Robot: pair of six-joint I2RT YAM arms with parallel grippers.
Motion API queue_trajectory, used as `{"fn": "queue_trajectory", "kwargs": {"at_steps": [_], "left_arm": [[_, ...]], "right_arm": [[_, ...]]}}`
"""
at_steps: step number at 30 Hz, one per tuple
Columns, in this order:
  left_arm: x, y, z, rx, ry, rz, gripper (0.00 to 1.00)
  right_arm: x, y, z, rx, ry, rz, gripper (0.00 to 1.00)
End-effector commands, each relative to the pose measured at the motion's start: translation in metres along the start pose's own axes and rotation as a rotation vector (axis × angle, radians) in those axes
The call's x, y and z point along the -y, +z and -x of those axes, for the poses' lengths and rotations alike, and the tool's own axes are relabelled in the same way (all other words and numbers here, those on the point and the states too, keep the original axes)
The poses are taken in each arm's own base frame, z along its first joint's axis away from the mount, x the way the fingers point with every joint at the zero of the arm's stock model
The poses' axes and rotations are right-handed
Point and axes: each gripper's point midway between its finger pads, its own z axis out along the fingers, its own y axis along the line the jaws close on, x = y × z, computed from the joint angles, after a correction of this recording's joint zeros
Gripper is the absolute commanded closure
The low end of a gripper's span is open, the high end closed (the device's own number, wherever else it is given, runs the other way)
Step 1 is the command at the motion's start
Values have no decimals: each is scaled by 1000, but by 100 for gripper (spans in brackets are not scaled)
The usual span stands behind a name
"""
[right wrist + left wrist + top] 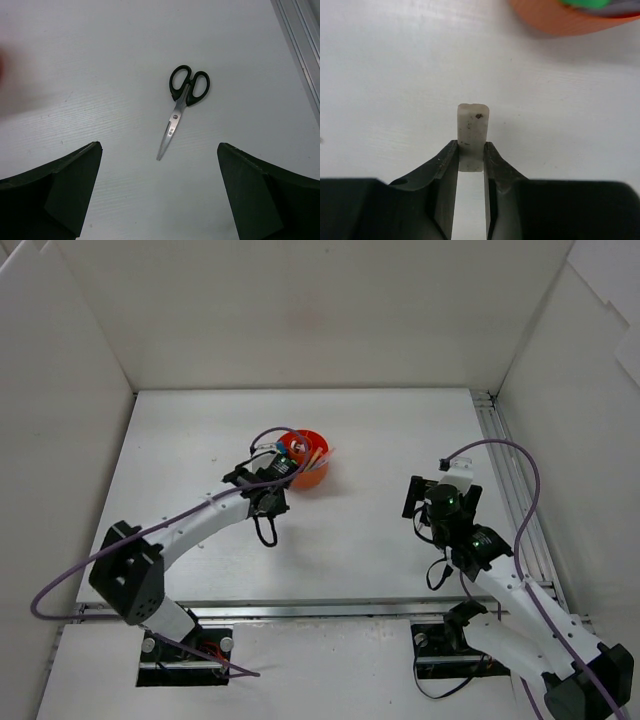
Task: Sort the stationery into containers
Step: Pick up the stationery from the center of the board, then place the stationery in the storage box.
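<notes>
My left gripper (470, 149) is shut on a small white eraser piece (473, 131) that stands up between its jaws, just above the white table. The round orange organiser (555, 20) lies just ahead at the upper right, with something green (585, 3) inside it. In the top view the left gripper (272, 496) sits right beside the organiser (310, 462), which holds several items. My right gripper (159, 146) is open and empty, hovering over black-handled scissors (181, 107) that lie closed on the table, blades pointing toward it. In the top view the right gripper (440, 498) hides the scissors.
A metal rail (505, 480) runs along the table's right edge, also showing in the right wrist view (300, 40). White walls enclose the table on the left, back and right.
</notes>
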Motion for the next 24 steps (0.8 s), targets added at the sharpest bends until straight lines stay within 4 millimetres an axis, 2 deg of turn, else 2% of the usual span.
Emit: {"fn": "queue_trajectory", "kwargs": {"at_steps": [1,2,4,5,6,7,8,9,10,11,12,13,14,15,16,18,19,20,21,22,23,24], "left_arm": [[0,-53,91,313,190,-89,100],[7,-60,102,337,223,-139,100],[12,-77,144,454,233,-182,100],[11,-81,159,498,288,-181,100],[15,-89,187,564,271,-214,100],[30,-85,194,570,352,-283,100],[35,-85,203,578,383,-316,100],[41,-96,222,617,394,-342,100],[35,-93,235,622,378,-323,100],[54,-80,228,577,517,-406,100],[61,-92,244,616,555,-416,100],[62,-88,249,607,583,-415,100],[71,-71,241,563,685,-444,100],[77,-75,249,586,709,-453,100],[81,-70,250,582,733,-459,100],[89,-55,257,569,795,-476,100],[91,-36,250,511,819,-502,100],[95,-32,250,503,835,-518,100],[96,-38,262,526,839,-522,100],[98,-22,250,463,857,-541,100],[96,-25,259,477,852,-541,100],[98,-22,257,471,862,-550,100]], "right_arm": [[2,-3,26,72,10,-18,2],[1,-5,31,80,3,-13,2],[1,-4,33,82,-1,-22,2],[1,-4,38,87,4,-26,2],[1,-3,40,89,5,-35,2],[1,-3,45,96,4,-46,2],[0,-2,46,93,2,-45,2],[0,-2,48,93,4,-50,2],[0,0,49,92,7,-62,2],[-1,0,51,95,8,-66,2],[0,1,52,96,8,-72,2],[1,3,51,89,-5,-86,2],[0,4,56,95,-9,-90,2],[1,7,53,80,-25,-103,2],[1,8,54,77,-42,-109,2],[0,12,55,63,-62,-121,2],[-1,12,60,67,-63,-122,2],[-2,14,59,59,-68,-123,2],[-2,17,57,47,-82,-132,2],[-4,18,58,45,-86,-134,2],[-4,19,57,39,-90,-134,2],[-4,21,54,27,-107,-140,2]]}}
